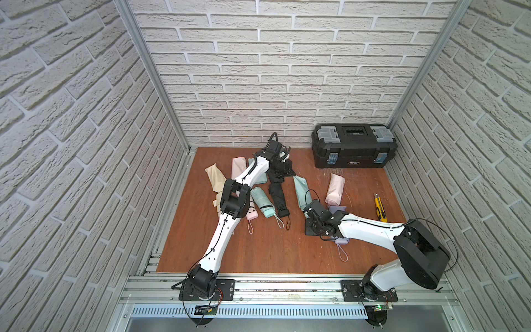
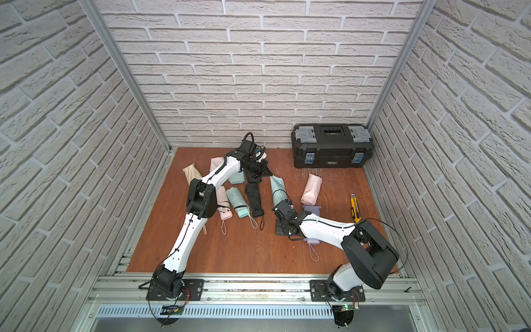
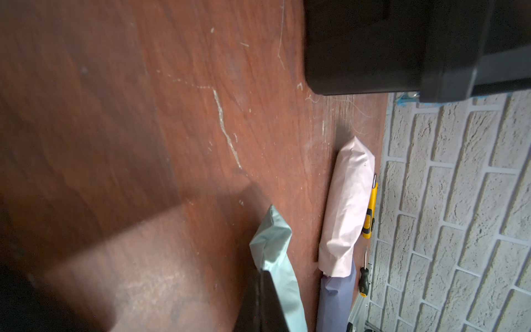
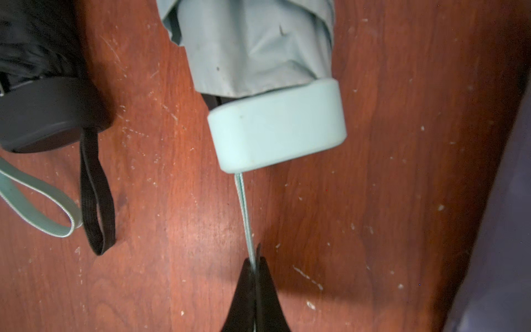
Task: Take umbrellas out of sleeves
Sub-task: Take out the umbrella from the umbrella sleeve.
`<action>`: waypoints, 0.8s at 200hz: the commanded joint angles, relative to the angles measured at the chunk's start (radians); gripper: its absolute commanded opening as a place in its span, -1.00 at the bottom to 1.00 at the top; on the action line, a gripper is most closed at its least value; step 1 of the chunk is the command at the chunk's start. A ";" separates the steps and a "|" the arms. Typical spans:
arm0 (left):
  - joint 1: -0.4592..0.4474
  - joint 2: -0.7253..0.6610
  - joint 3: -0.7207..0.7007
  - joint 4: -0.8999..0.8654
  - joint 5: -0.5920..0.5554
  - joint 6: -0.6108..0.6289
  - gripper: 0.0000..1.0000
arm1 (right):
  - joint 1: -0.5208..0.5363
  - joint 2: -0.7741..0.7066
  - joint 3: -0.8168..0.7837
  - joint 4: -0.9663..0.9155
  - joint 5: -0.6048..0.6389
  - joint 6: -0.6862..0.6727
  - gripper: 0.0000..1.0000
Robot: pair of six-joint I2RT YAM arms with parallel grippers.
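Right gripper point(image 4: 254, 260): pressed together, pinching the taut wrist loop point(image 4: 244, 212) of the mint umbrella point(image 4: 275, 126). The umbrella lies on the surface point(image 4: 172, 258), handle out, body inside its mint sleeve point(image 4: 253, 43). Left gripper point(image 3: 265, 277): pressed together at that sleeve's far end; whether it holds the fabric cannot be told.
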 commanded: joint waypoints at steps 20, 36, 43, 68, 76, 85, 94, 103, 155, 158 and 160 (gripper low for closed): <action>0.046 0.010 0.057 0.071 -0.025 0.009 -1.00 | 0.040 -0.031 -0.029 -0.069 -0.029 0.020 -0.94; 0.051 0.009 0.060 0.075 -0.028 0.005 -1.00 | 0.052 -0.037 -0.036 -0.063 -0.027 0.025 -0.95; 0.053 0.008 0.064 0.075 -0.028 0.005 -1.00 | 0.056 -0.041 -0.037 -0.062 -0.026 0.027 -0.94; 0.054 0.006 0.073 0.068 -0.052 0.002 -1.00 | 0.071 -0.065 -0.059 -0.061 -0.021 0.036 -0.94; 0.056 0.004 0.074 0.065 -0.061 0.001 -1.00 | 0.075 -0.075 -0.065 -0.063 -0.018 0.040 -0.94; 0.057 0.002 0.074 0.064 -0.068 0.000 -1.00 | 0.077 -0.089 -0.074 -0.067 -0.013 0.047 -0.95; 0.057 0.002 0.075 0.064 -0.071 -0.001 -1.00 | 0.081 -0.105 -0.085 -0.072 -0.008 0.052 -0.94; 0.058 0.002 0.075 0.064 -0.072 0.000 -1.00 | 0.082 -0.120 -0.096 -0.080 -0.003 0.059 -0.94; 0.060 0.002 0.075 0.077 -0.064 -0.011 -1.00 | 0.085 -0.180 -0.152 -0.085 0.004 0.084 -0.94; 0.061 0.002 0.074 0.078 -0.062 -0.011 -1.00 | 0.085 -0.179 -0.153 -0.083 0.004 0.084 -0.94; 0.061 0.002 0.074 0.079 -0.060 -0.011 -1.00 | 0.086 -0.179 -0.154 -0.083 0.004 0.085 -0.94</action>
